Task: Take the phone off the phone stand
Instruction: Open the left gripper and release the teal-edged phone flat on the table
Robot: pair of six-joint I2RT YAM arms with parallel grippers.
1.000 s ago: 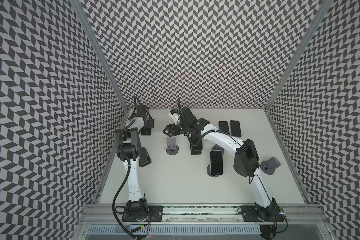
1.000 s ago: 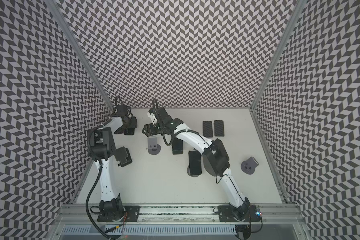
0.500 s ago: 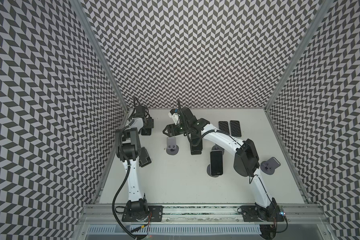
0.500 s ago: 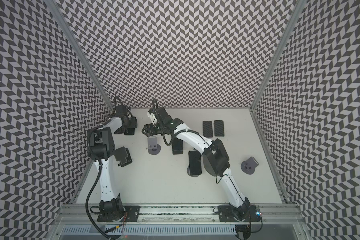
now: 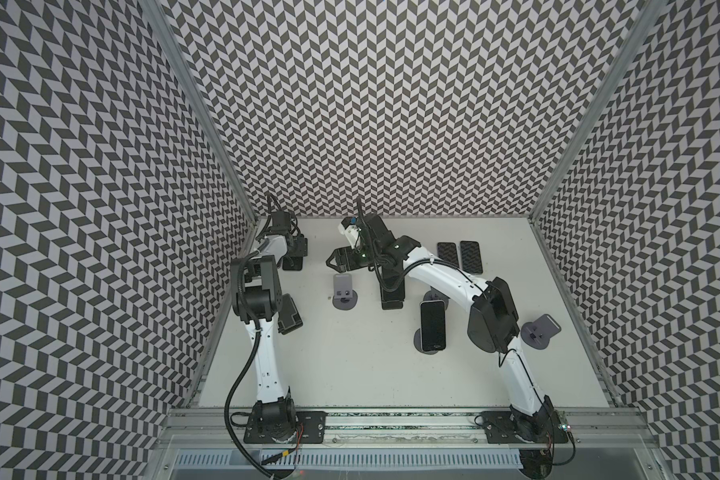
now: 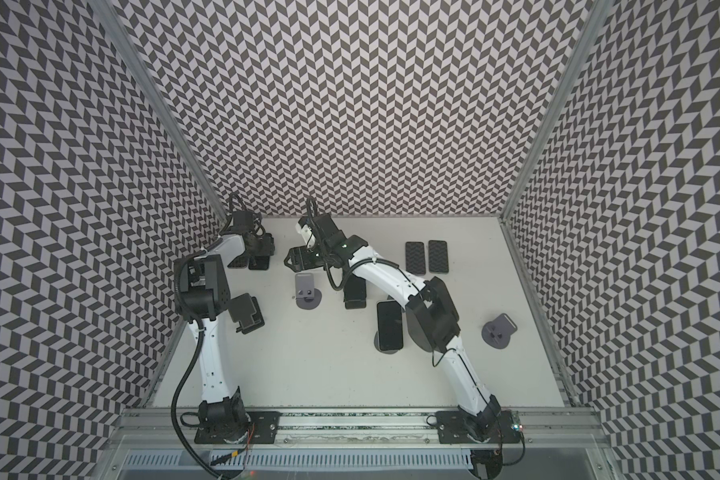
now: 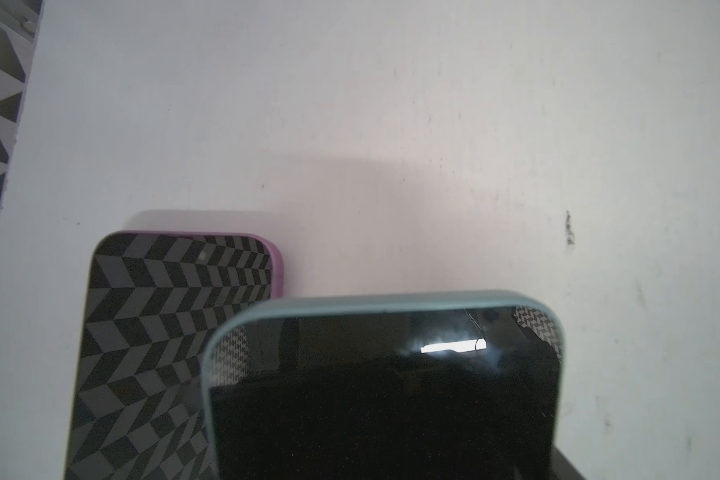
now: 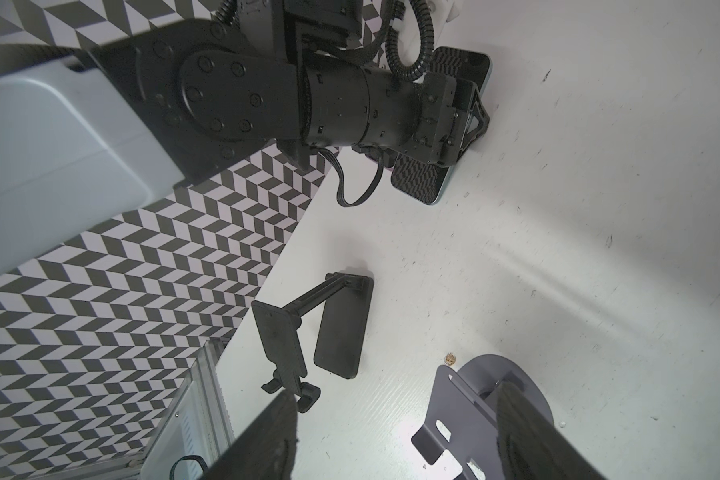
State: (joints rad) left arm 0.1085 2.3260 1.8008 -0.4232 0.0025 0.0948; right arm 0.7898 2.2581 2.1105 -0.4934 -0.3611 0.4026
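One phone (image 5: 433, 326) leans on its grey phone stand (image 5: 427, 350) mid-worktop (image 5: 350, 374), beside the right arm's elbow. Two flat phones (image 5: 447, 255) lie side by side at the back right. Two more lie at the back left: a purple-cased phone (image 7: 175, 332) and a teal-cased phone (image 7: 383, 395) overlapping it under the left hand (image 8: 472, 118), whose grip I cannot tell. The right hand (image 8: 391, 449) is open and empty, near one bare grey stand (image 5: 345, 293). A second bare grey stand (image 5: 539, 332) sits far right, and one black stand (image 5: 289, 320) sits left.
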